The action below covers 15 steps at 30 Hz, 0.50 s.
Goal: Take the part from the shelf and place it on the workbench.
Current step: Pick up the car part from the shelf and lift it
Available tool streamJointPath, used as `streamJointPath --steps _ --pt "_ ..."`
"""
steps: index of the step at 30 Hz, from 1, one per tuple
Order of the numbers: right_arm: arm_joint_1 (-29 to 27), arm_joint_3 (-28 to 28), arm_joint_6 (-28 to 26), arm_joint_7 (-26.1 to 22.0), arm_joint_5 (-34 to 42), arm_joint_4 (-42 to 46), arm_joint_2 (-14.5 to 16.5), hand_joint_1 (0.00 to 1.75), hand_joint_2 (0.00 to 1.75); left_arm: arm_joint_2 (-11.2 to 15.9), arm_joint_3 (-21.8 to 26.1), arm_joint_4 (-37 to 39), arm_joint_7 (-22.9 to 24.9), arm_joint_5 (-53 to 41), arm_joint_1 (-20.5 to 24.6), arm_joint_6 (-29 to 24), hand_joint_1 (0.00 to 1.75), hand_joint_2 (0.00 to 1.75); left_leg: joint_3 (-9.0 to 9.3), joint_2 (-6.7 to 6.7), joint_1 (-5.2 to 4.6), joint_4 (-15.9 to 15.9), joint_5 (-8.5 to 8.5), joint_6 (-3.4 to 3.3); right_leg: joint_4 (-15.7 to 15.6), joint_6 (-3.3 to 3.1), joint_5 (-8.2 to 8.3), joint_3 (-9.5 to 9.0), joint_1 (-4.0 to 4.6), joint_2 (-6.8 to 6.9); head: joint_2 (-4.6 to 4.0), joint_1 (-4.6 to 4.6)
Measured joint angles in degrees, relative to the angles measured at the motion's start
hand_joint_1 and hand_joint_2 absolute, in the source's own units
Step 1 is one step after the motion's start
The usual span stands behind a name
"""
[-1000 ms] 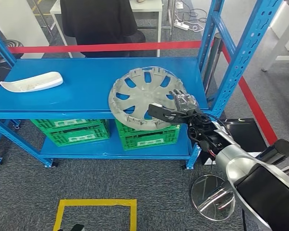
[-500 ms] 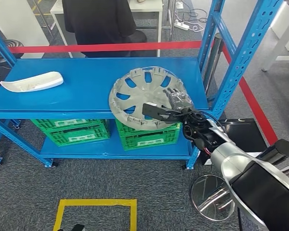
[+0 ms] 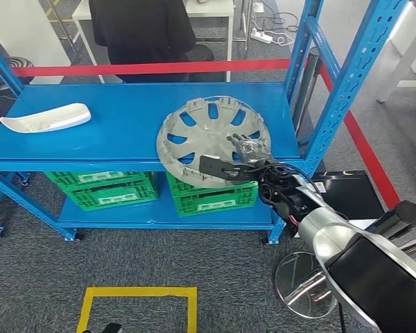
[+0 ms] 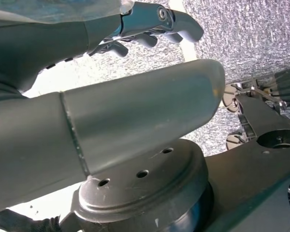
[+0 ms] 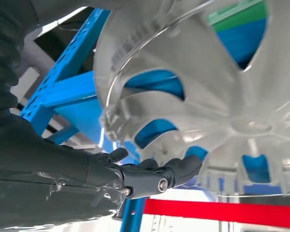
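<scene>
A: Looking at the blue shelf (image 3: 117,125): wheel cover (image 3: 212,141) lying on its top board, toward the right end, near rim jutting just past the front edge.

B: Agreeing. Right robot hand (image 3: 245,154) reaching in at that near-right rim, fingers (image 5: 180,169) loosely bent, gripping nothing. Possibly brushing the rim, but not showing clearly enough to say.

A: Noting the left robot hand (image 4: 110,116) too, in its wrist view: hanging over grey carpet, thumb straight, fingers loosely bent, holding nothing.

B: Turning to the rest of the shelf: white curved part (image 3: 46,116) lying at the far left of the same board, well apart from the wheel cover. Two green crates (image 3: 104,189) sitting side by side on the lower board.

A: Taking in the room: grey carpet (image 3: 195,263) running under everything, yellow tape square (image 3: 138,295) marking the floor in front. Red barrier tape (image 3: 143,68) stretching behind the shelf.

B: And beyond it, a person in a dark top (image 3: 141,31) sitting at a white table (image 3: 216,8).
</scene>
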<state>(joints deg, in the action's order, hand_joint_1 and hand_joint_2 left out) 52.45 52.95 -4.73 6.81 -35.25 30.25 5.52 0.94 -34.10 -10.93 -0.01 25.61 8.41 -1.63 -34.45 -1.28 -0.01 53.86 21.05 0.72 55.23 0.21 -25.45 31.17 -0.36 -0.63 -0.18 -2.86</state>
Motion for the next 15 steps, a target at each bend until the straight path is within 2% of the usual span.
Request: streamJointPath --steps 15 --pt "-1.34 0.76 0.84 -0.27 0.3 -0.81 0.62 0.0 1.75 -0.02 -0.09 0.0 0.01 0.19 0.19 -0.01 0.0 0.0 0.0 0.0 0.0 0.0 0.0 0.0 0.0 0.0 0.0 0.0 -0.01 0.01 0.0 0.0"
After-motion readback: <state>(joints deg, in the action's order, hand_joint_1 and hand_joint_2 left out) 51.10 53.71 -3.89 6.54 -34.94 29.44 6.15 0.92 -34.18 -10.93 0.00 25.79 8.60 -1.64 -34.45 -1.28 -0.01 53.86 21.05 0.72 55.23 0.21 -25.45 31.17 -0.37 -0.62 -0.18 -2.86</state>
